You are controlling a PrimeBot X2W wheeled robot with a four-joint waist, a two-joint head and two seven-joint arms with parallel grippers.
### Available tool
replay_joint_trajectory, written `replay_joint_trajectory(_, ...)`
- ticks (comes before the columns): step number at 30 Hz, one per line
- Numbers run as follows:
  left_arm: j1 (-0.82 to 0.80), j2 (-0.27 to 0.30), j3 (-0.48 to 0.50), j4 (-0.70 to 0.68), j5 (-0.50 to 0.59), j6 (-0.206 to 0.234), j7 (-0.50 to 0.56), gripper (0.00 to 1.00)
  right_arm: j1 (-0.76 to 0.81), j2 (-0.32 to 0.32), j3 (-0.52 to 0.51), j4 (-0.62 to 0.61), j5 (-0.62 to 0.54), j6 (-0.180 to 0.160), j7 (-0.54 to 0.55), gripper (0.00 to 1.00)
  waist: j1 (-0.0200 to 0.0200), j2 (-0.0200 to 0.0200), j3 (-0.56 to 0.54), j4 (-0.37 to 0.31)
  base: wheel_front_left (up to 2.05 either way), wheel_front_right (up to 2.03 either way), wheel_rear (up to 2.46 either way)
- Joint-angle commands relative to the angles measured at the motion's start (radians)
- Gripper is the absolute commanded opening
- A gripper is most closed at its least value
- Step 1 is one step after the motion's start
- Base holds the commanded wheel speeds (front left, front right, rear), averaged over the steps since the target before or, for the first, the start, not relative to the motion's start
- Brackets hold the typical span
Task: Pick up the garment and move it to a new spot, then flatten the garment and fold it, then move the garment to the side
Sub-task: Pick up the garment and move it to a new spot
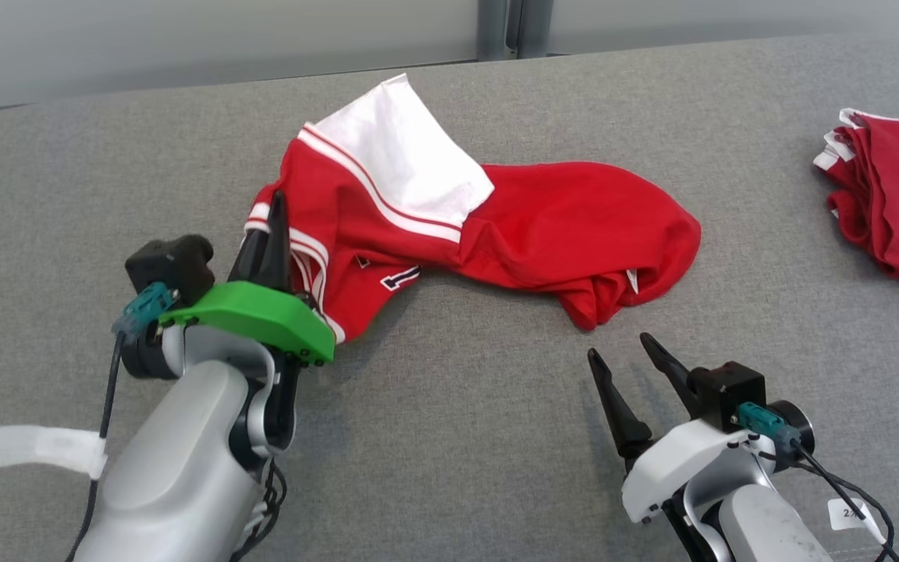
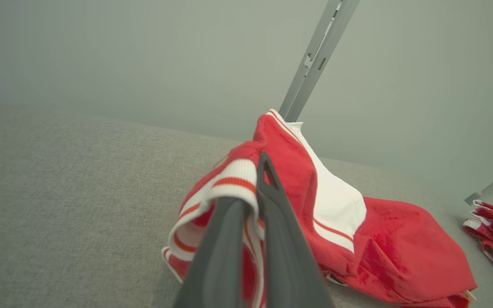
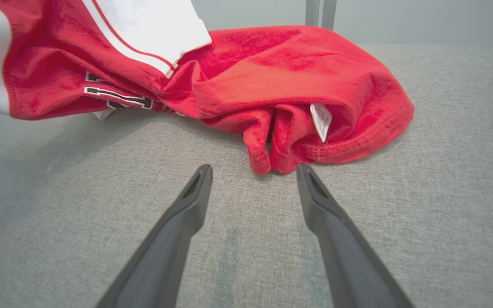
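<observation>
Garment (image 1: pixel 496 226) crumpled on grey pad (image 1: pixel 457 437), long axis left-right; left gripper (image 1: pixel 276 204) pinched tight on garment's striped left edge; right gripper (image 1: pixel 620 346) spread wide, empty, just short of garment's bunched right end, nearer arm there

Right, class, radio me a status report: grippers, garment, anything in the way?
Left gripper: jaws shut on the garment, striped edge raised. Right gripper: jaws open, just short of the crumpled hem. Red pile far right, well apart.
</observation>
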Motion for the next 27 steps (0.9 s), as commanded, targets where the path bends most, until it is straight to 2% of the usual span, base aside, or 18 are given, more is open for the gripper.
replay_joint_trajectory(1, 0.041, 0.012, 0.015, -0.008, -0.006, 0.012, -0.005, 0.0, 0.017, -0.002, 0.0, -0.004, -0.007, -0.001, 0.004, 1.0, 0.0, -0.0001, -0.028, 0.019, 0.0, 0.0, 0.0)
replay_joint_trajectory(10, 0.253, 0.041, 0.07, -0.033, -0.035, 0.052, -0.009, 0.0, 0.04, -0.002, -0.007, -0.017, -0.004, -0.001, 0.015, 1.0, 0.0, -0.0001, -0.063, 0.023, 0.0, 0.0, 0.0)
replay_joint_trajectory(11, 0.265, 0.043, 0.069, -0.028, -0.036, 0.056, -0.009, 0.29, 0.041, -0.002, -0.008, -0.019, -0.005, -0.001, 0.015, 1.0, 0.0, -0.0001, -0.064, 0.023, 0.0, 0.0, 0.0)
replay_joint_trajectory(12, 0.276, 0.042, 0.071, -0.023, -0.042, 0.058, -0.009, 0.92, 0.044, -0.002, -0.009, -0.02, -0.005, -0.001, 0.015, 1.0, 0.0, -0.0001, -0.065, 0.023, 0.0, 0.0, 0.0)
replay_joint_trajectory(13, 0.276, 0.042, 0.071, -0.023, -0.042, 0.058, -0.009, 0.92, 0.044, -0.002, -0.009, -0.02, -0.005, -0.001, 0.015, 1.0, 0.0, -0.0001, -0.065, 0.023, 0.0, 0.0, 0.0)
replay_joint_trajectory(14, 0.284, 0.042, 0.073, -0.017, -0.044, 0.06, -0.008, 1.0, 0.045, -0.002, -0.009, -0.02, -0.005, -0.001, 0.017, 1.0, 0.0, -0.0001, -0.066, 0.023, 0.0, 0.0, 0.0)
replay_joint_trajectory(20, 0.317, 0.064, 0.076, 0.028, -0.054, 0.092, 0.025, 1.0, 0.05, -0.002, -0.014, -0.025, 0.0, -0.001, 0.017, 1.0, 0.0, -0.0001, -0.071, 0.02, 0.0, 0.0, 0.0)
replay_joint_trajectory(27, 0.325, 0.144, 0.103, 0.025, -0.039, 0.179, 0.083, 1.0, 0.061, -0.002, -0.03, -0.031, 0.009, -0.001, 0.009, 1.0, 0.0, -0.0001, -0.075, 0.017, 0.0, 0.0, 0.0)
